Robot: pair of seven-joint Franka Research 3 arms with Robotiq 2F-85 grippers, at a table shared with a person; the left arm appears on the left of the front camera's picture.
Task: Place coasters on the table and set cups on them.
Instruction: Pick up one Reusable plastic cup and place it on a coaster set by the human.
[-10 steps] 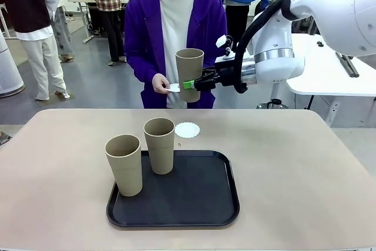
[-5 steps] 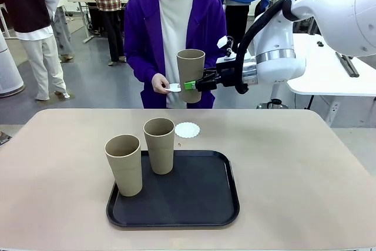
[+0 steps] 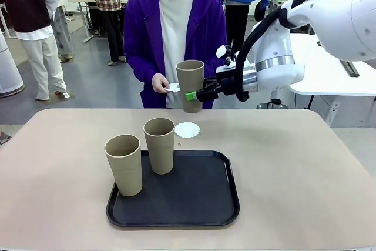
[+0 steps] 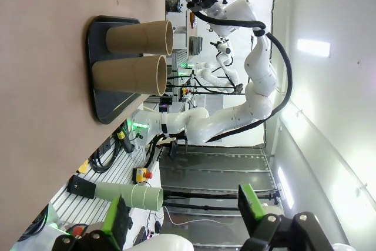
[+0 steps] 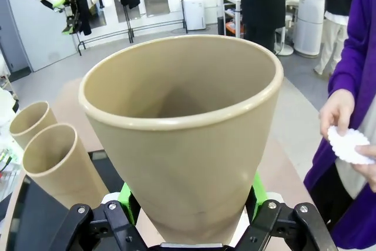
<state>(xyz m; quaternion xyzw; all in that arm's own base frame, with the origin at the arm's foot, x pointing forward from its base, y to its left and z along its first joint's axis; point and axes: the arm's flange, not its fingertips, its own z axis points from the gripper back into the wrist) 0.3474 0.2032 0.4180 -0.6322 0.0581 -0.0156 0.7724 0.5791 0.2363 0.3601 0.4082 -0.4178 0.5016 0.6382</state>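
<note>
The left gripper (image 4: 183,205) is spread wide and empty at the bottom of its wrist view. At the front view's lower left-centre, two cups (image 3: 124,164) stand on the black tray (image 3: 200,199). At centre a coaster (image 3: 187,130) lies on the tabletop (image 3: 294,163), and higher in the frame the right gripper (image 3: 192,96) clenches the third cup (image 3: 190,80).
</note>
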